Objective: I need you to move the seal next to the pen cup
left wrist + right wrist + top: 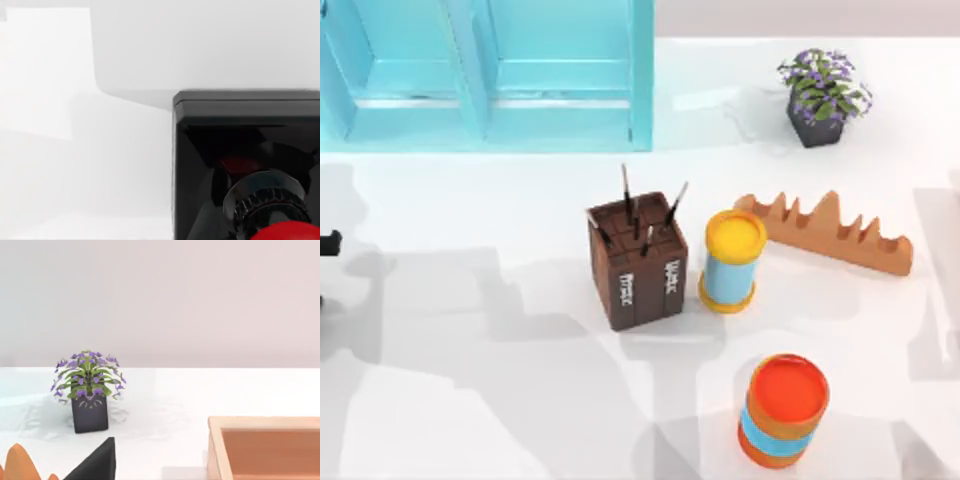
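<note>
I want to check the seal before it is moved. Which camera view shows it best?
The left wrist view shows the seal best: its black square base and part of its red knob appear very close. The top view has the pen cup, the table and a dark arm part at the left edge, but I cannot make out the seal there.

Rendered office-like tabletop, white table (470, 400), pen cup (638, 262), potted plant (823, 97), teal cabinet (485, 70)

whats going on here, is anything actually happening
The seal, a black square block with a glossy red knob, sits close under the left wrist camera, so the left arm seems to be at it, by the top view's left edge. The dark brown boxy pen cup stands mid-table beside a yellow-topped blue cylinder. The seal isn't next to it yet.
</note>
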### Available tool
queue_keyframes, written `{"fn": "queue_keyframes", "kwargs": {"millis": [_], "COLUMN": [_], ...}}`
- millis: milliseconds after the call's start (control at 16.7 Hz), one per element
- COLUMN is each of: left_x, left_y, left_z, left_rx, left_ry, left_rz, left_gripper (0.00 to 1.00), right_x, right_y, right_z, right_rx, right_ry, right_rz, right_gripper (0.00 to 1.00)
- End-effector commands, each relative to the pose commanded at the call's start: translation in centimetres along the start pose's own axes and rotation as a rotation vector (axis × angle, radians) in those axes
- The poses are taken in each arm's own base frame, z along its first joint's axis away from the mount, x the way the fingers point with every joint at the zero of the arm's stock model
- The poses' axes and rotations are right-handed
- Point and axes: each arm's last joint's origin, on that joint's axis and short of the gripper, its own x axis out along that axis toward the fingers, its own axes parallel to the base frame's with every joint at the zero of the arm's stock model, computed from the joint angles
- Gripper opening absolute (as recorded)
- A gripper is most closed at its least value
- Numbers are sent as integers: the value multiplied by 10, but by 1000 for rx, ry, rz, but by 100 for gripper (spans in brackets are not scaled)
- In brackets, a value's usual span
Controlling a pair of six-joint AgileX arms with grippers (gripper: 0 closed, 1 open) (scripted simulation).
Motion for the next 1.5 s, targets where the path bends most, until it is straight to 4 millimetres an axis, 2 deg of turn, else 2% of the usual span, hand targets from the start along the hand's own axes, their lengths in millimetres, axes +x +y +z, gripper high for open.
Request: {"fn": "queue_keyframes", "kwargs": {"millis": [180,300,540,720,840,960,1260,1380,1500], "left_x": [-4,-18,-71,-114,-134,-140,-138,-137,-140], "left_y": [-4,-18,-73,-119,-136,-141,-143,-157,-182], "left_z": [2,10,19,10,3,0,4,11,21], "left_rx": [-1,-10,-10,1,3,3,-5,-16,-17], "left_ry": [0,-2,26,25,6,-1,9,22,19], "left_rz": [0,0,-1,3,1,0,1,4,3], "left_gripper": [0,0,0,0,0,0,0,0,0], "right_x": [0,0,0,0,0,0,0,0,0], "right_y": [0,0,0,0,0,0,0,0,0], "right_z": [0,0,0,0,0,0,0,0,0], "right_rx": [0,0,0,0,0,0,0,0,0], "right_ry": [0,0,0,0,0,0,0,0,0], "right_rz": [0,0,0,0,0,0,0,0,0], "right_gripper": [100,100,100,100,100,100,100,100,100]}}
